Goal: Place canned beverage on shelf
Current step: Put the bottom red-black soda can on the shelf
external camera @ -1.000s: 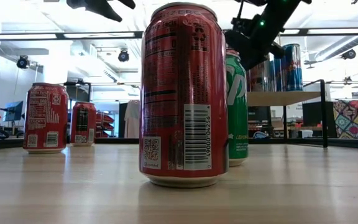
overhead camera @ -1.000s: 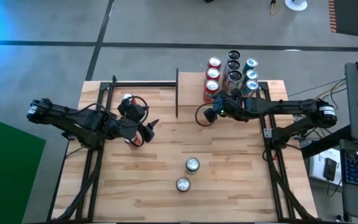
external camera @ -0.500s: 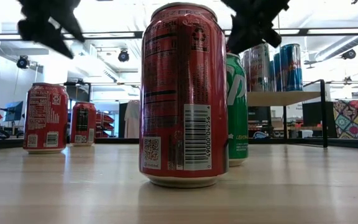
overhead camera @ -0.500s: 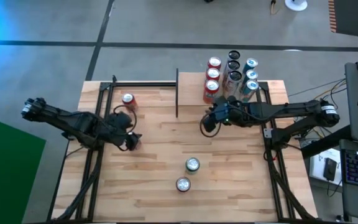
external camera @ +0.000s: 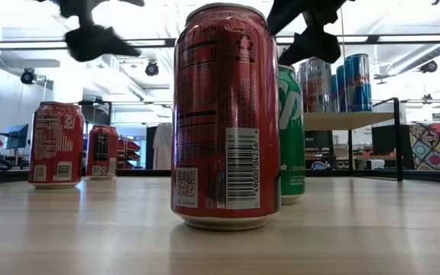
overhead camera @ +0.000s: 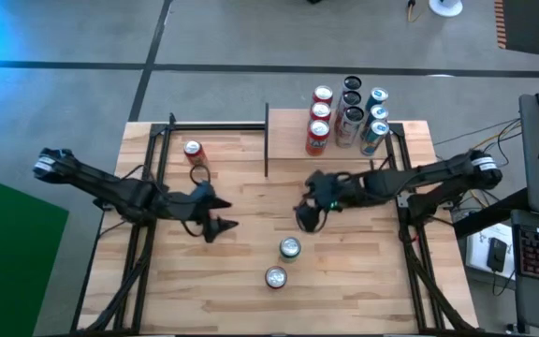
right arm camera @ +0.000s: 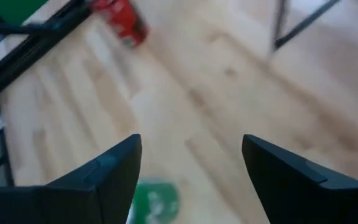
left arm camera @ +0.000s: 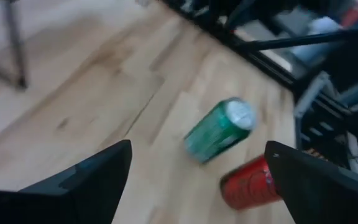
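Note:
A green can (overhead camera: 290, 247) and a red can (overhead camera: 276, 277) stand upright on the tabletop near its front edge. Another red can (overhead camera: 193, 150) stands at the far left, and the low view shows two red cans (external camera: 56, 145) on that side. The shelf (overhead camera: 393, 140) at the far right carries several upright cans (overhead camera: 347, 120). My left gripper (overhead camera: 221, 225) hangs open above the table, left of the green can (left arm camera: 219, 127). My right gripper (overhead camera: 305, 217) hangs open just beyond the green can (right arm camera: 154, 199), nothing between its fingers.
A black upright (overhead camera: 267, 140) and a rail (overhead camera: 213, 126) of the shelf frame stand at the table's far middle. Black arm frames run down both sides of the table (overhead camera: 251, 187). Bare wood lies between the two grippers.
My right gripper has drawn away from the shelf toward the table's near edge and now hangs just beyond the green can. My left gripper has sunk and swung toward the near edge and the two front cans, turning as it went. No can has moved.

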{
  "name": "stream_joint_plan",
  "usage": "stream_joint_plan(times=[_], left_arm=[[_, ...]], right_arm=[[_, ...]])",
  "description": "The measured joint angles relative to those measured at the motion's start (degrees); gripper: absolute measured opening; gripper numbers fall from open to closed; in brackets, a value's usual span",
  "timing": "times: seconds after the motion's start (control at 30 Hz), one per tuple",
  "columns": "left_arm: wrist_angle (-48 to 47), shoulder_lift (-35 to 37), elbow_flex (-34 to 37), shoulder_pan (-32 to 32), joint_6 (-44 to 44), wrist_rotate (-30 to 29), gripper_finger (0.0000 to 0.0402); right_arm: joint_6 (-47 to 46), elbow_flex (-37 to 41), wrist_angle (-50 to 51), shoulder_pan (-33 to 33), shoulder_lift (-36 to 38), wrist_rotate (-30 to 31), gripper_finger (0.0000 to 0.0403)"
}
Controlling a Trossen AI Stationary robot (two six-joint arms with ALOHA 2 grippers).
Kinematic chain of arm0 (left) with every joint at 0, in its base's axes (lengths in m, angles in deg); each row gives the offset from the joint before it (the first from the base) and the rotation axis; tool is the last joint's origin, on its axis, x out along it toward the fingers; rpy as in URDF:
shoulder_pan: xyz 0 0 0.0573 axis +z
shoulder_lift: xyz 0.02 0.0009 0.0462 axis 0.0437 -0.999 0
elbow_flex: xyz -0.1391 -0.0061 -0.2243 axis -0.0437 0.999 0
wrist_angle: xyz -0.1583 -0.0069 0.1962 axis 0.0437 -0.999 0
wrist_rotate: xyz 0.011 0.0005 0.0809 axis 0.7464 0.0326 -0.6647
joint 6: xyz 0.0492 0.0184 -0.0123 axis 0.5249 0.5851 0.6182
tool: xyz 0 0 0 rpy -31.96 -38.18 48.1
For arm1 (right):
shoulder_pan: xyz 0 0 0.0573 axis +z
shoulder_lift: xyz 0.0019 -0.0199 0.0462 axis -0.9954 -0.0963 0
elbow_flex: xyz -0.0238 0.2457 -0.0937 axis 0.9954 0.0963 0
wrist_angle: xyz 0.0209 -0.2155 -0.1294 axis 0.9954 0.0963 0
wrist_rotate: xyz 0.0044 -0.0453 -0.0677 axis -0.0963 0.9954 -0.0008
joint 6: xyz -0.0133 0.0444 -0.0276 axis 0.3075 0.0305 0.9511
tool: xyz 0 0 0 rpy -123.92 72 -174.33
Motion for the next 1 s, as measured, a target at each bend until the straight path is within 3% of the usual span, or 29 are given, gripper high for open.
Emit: stream_joint_plan(times=[0.3, 0.57, 0.73, 1.0], left_arm=[[2.2, -10.3, -6.1, -1.3, 6.9, 7.6, 0.0336], [3.9, -18.9, -11.6, -6.1, 7.7, 7.3, 0.0331], [9.6, -25.6, -13.5, -8.9, 6.7, 7.1, 0.0331], [11.8, -36.1, -20.4, -10.6, 5.0, 8.5, 0.034]], right_arm=[[-9.0, -0.8, -2.9, 8.9, -4.7, 2.5, 0.0253], [-27.2, -1.2, 6.1, 15.7, -5.9, 10.3, 0.0247], [-39.3, -1.2, 12.9, 19.8, -5.9, 11.0, 0.0247], [-48.3, -1.2, 13.1, 26.4, -5.9, 15.9, 0.0247]])
